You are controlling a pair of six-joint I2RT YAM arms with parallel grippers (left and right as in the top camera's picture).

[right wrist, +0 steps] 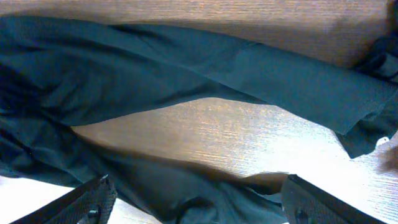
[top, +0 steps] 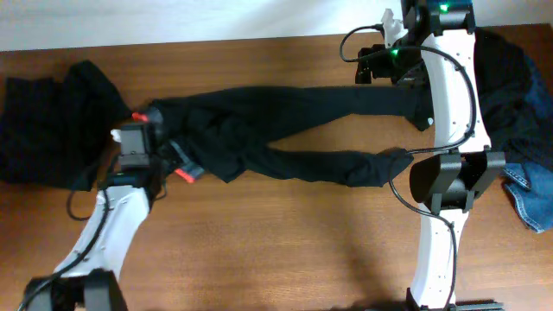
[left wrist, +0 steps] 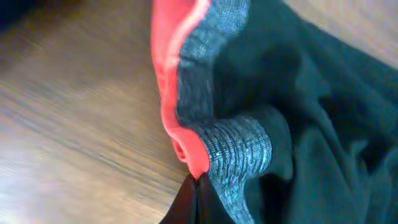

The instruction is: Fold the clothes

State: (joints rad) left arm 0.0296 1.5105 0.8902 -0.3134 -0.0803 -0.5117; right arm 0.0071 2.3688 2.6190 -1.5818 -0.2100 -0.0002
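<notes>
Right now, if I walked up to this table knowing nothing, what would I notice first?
A pair of black trousers sprawls across the middle of the wooden table, legs stretching toward the right. At their left end, the left jaws are shut on a bright red-and-grey waistband. Blue jeans peek out at the far right edge, below a dark heap of clothing.

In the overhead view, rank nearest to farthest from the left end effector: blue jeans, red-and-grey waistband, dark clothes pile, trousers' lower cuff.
1. Red-and-grey waistband, pinched in the left end effector.
2. Dark clothes pile, far left.
3. Trousers' lower cuff, centre-right.
4. Blue jeans, far right edge.
</notes>
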